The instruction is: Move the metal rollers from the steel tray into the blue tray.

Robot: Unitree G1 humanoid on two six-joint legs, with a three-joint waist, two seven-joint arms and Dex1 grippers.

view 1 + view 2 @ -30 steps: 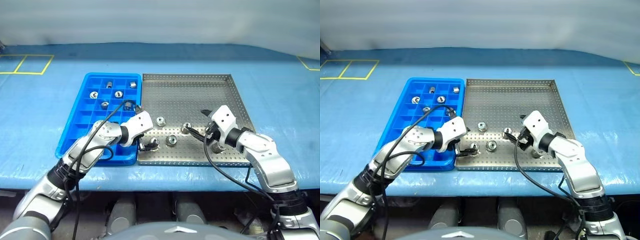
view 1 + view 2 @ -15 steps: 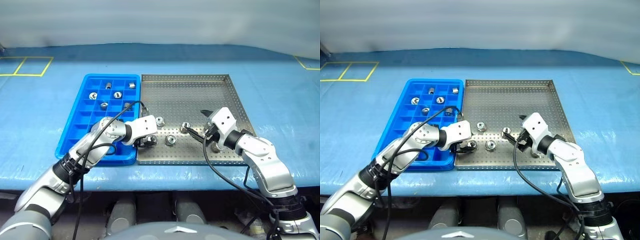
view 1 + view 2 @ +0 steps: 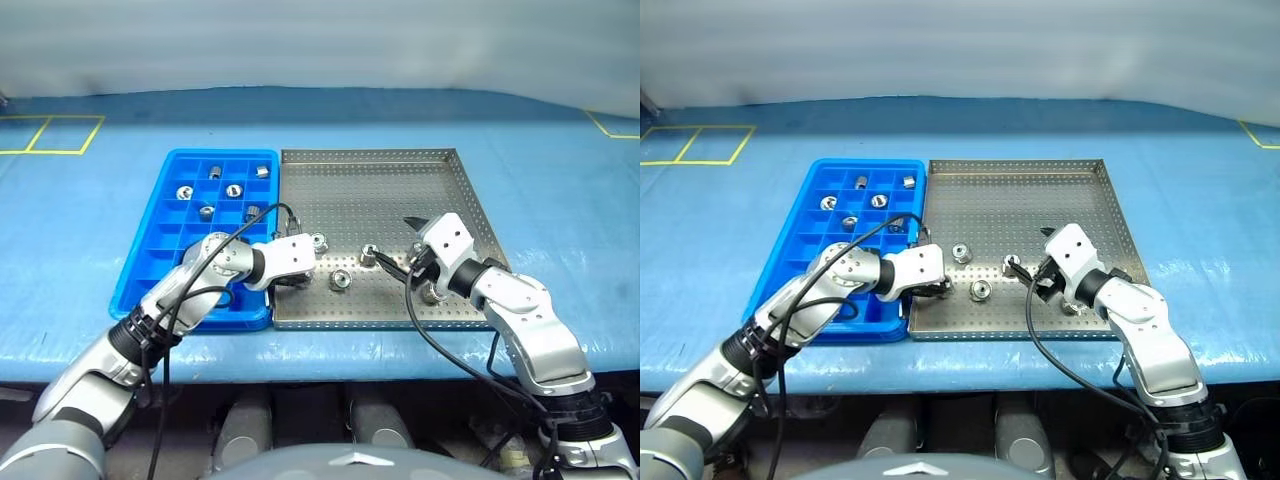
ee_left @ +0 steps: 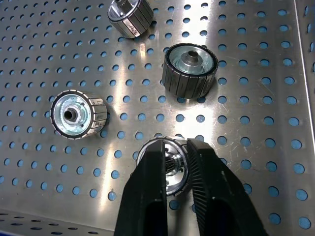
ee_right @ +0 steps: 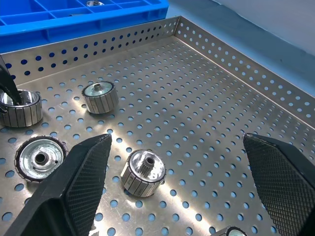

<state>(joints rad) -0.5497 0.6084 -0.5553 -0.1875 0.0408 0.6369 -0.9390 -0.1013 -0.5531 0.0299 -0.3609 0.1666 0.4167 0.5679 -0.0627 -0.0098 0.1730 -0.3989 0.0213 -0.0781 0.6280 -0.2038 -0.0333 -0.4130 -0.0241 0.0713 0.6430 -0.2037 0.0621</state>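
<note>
Head view: left gripper [image 3: 296, 279] low at lower left corner of steel tray [image 3: 455, 200], beside blue tray [image 3: 150, 270].

Left wrist view: jaws clenched on roller [image 4: 163, 164], one finger through its hole. We lift straight, avoid neighbour rollers [image 4: 189, 68].

Right wrist view: right gripper [image 5: 177, 187] spread wide, empty, over another roller [image 5: 143, 172].

so the table [image 3: 90, 220] has a blue cover with yellow tape lines [image 3: 50, 128] at upper left; mid-frame the blue tray [image 3: 152, 262] and steel tray [image 3: 380, 190] sit on it, touching side by side
</note>
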